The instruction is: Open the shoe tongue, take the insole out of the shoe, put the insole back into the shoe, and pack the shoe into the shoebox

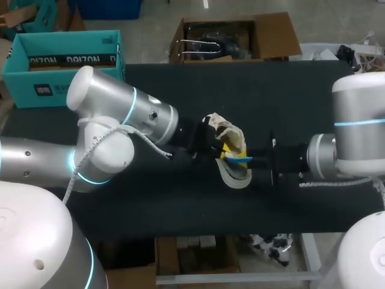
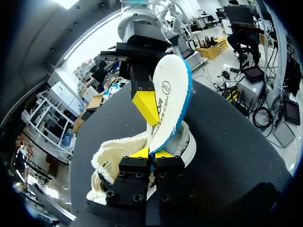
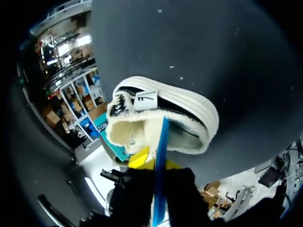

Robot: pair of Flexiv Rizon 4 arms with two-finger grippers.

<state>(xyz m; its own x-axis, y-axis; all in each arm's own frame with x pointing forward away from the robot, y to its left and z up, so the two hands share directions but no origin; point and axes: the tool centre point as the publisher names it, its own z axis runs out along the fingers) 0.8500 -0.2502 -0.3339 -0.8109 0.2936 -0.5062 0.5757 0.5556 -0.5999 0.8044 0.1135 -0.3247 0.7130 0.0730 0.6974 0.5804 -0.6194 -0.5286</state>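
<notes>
**Both hands at the shoe.** My right hand (image 3: pixel 156 162) is clamped edge-on across the insole (image 3: pixel 162 132), whose far end sits at the mouth of the shoe (image 3: pixel 184 97) just ahead. My left hand (image 2: pixel 152 152) appears pinched shut on the shoe's fleecy rim. The insole looks light, thin and bendy, so I judge it best gripped close to the entering end to stop it buckling. The shoe seems soft-walled over a stiffer sole, so the rim is its natural hold.

left claw (image 2: pixel 152 153), right claw (image 3: pixel 157 163): clamped
</notes>
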